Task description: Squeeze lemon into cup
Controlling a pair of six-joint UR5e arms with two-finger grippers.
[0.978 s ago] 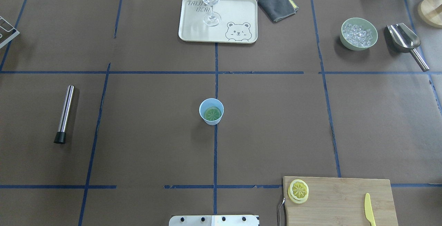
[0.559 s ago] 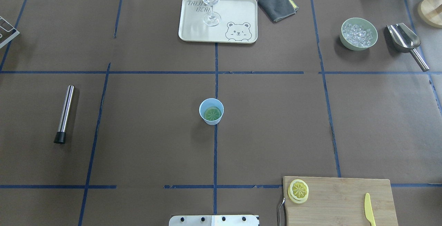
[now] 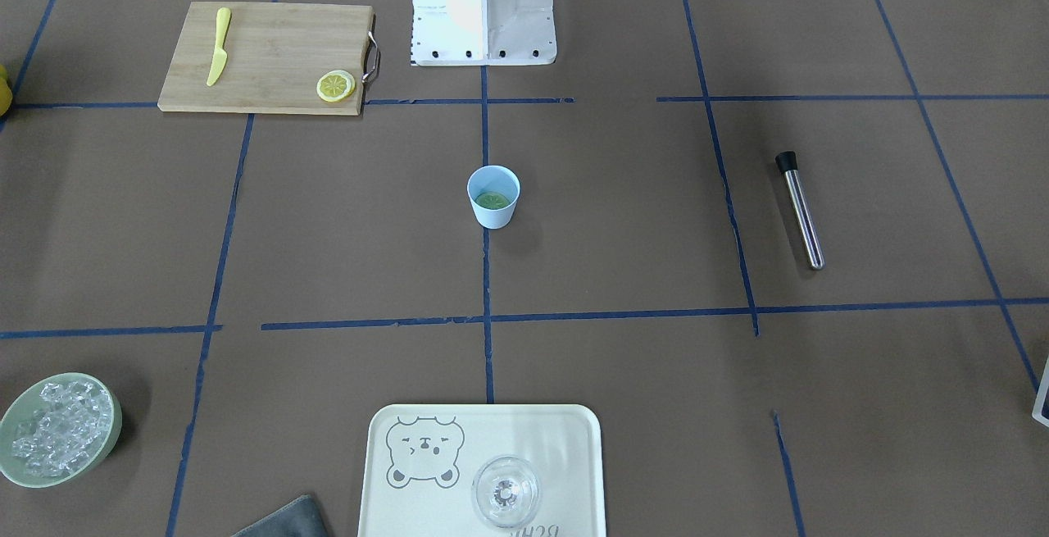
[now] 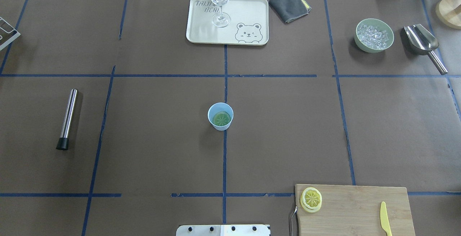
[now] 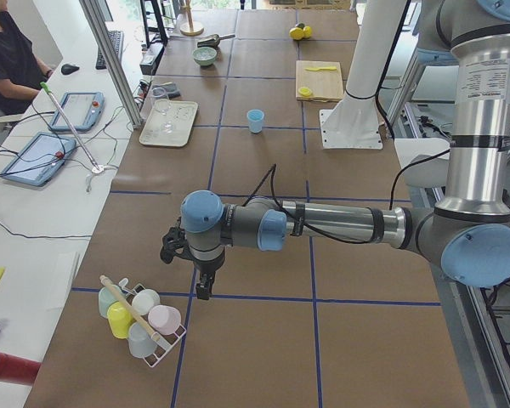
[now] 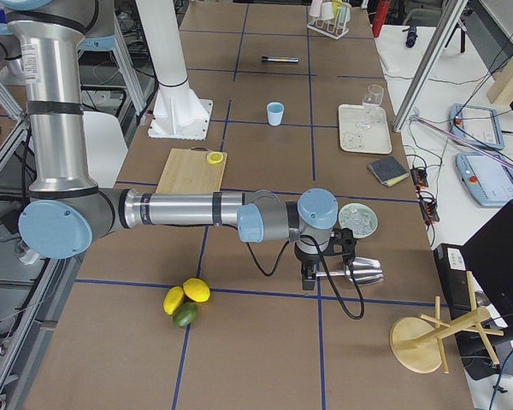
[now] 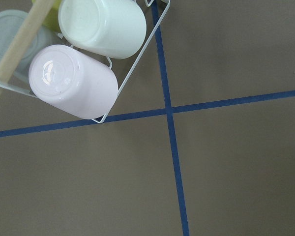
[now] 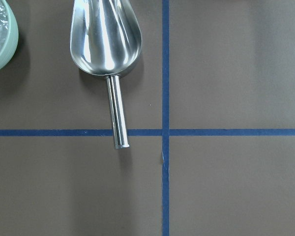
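The light-blue cup (image 4: 220, 116) stands at the table's middle on a blue tape line, with a green round slice lying inside it; it also shows in the front view (image 3: 493, 197). Two lemon slices (image 4: 311, 199) lie stacked at the far left corner of a wooden cutting board (image 4: 356, 210). Both arms are far from these. My left gripper (image 5: 202, 287) hangs over the table's left end beside a cup rack. My right gripper (image 6: 308, 275) hangs over the right end by the metal scoop. Both grippers are open.
A yellow knife (image 4: 384, 218) lies on the board. A pale tray (image 4: 248, 12) holds a clear glass (image 4: 220, 1). A green bowl of ice (image 4: 374, 35), a metal scoop (image 8: 106, 44), a grey cloth (image 4: 289, 5) and a steel muddler (image 4: 67, 119) lie around. The rack's cups (image 7: 73, 81) lie under the left wrist.
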